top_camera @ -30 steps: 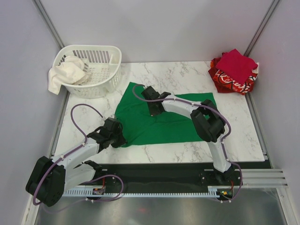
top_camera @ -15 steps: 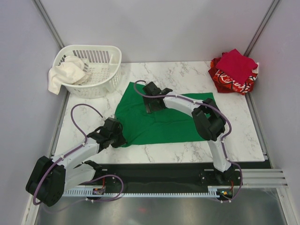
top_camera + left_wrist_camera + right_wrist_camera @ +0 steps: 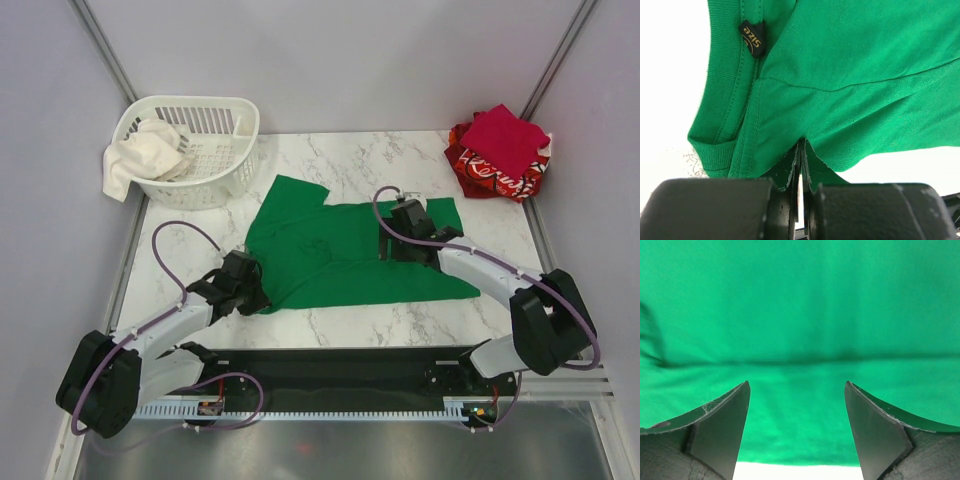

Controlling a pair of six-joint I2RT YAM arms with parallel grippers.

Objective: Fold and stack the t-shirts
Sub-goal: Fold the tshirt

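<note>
The bright green t-shirt (image 3: pixel 340 255) lies spread on the marble table. My left gripper (image 3: pixel 252 296) is shut on its near left edge; in the left wrist view the jaws (image 3: pixel 802 152) pinch a fold of green cloth below the collar and its size label (image 3: pixel 753 36). My right gripper (image 3: pixel 398 240) hovers open over the shirt's right part. Green cloth (image 3: pixel 800 315) and a strip of white table show between its fingers (image 3: pixel 725 425), and nothing is held. At the far right corner the crimson t-shirt (image 3: pixel 505 135) lies folded on top of the red printed one (image 3: pixel 490 178).
A white slatted basket (image 3: pixel 190 102) stands at the far left, with a white cloth (image 3: pixel 135 160) draped over its rim. Bare marble (image 3: pixel 510 260) shows to the right of the green shirt. Grey walls close in the sides and the back.
My right gripper opened, let go of the green shirt near its far left part and drew back to the right side. The left gripper stayed shut on the shirt's edge.
</note>
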